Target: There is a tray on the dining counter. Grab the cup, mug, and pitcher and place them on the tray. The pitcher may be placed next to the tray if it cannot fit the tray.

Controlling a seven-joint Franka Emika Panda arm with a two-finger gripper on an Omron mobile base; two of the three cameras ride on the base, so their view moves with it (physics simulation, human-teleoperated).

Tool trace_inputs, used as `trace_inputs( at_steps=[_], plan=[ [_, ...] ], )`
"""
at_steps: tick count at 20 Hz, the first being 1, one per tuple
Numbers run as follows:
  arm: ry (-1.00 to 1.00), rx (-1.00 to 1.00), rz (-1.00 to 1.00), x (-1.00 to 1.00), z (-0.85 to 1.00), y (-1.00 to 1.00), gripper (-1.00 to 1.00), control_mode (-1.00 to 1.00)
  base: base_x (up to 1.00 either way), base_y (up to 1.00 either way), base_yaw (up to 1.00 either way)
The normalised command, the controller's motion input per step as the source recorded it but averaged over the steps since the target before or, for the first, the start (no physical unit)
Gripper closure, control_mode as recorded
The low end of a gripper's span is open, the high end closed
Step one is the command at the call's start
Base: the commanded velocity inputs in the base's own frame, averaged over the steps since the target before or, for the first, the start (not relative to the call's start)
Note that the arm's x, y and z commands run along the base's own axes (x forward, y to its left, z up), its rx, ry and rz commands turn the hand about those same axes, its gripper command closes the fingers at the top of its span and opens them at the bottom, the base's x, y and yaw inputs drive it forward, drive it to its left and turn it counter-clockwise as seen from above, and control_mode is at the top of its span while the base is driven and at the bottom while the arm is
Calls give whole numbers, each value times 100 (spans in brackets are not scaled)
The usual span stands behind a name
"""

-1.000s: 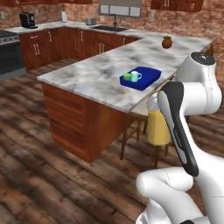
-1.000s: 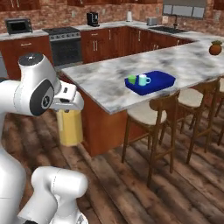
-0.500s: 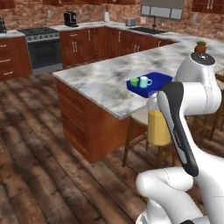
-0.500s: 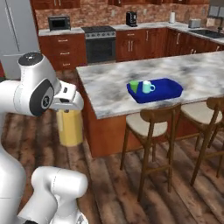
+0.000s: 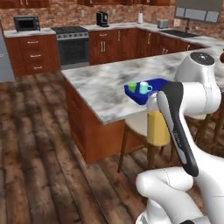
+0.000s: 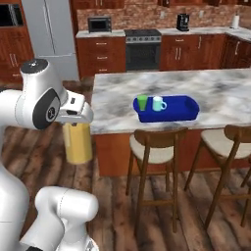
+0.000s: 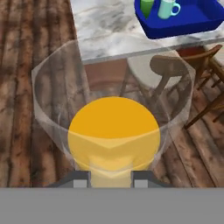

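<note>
My gripper (image 6: 76, 123) is shut on the pitcher (image 6: 77, 143), a tall clear glass cylinder of orange-yellow liquid, held upright above the wood floor, off the counter's end. In the hand view the pitcher (image 7: 113, 127) sits between the fingertips (image 7: 81, 179). From the left base, the pitcher (image 5: 158, 129) hangs beside my forearm. The blue tray (image 6: 181, 107) lies on the dining counter (image 6: 206, 84) near its front edge. On its left end stand the green cup (image 6: 142, 102) and the teal mug (image 6: 158, 103). They also show as tray (image 5: 159, 83), cup (image 5: 132, 87) and mug (image 5: 143, 88).
Two wooden stools (image 6: 153, 147) (image 6: 226, 142) stand in front of the dining counter below the tray. A stove (image 6: 143, 49), a fridge (image 6: 49, 34) and wood cabinets line the back wall. Open wood floor (image 5: 39, 144) lies to the left.
The base has driven, so the whole scene has shifted: the dining counter and tray now sit more squarely ahead. The pitcher stays in my gripper, in the same place relative to the arm.
</note>
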Motion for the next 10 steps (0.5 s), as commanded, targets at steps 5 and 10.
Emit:
trace_inputs(
  at_steps=[5,10],
  plan=[
    [0,0,0,0,0,0,100,100,0,-94,30],
    [0,0,0,0,0,0,100,100,5,-94,22]
  ],
)
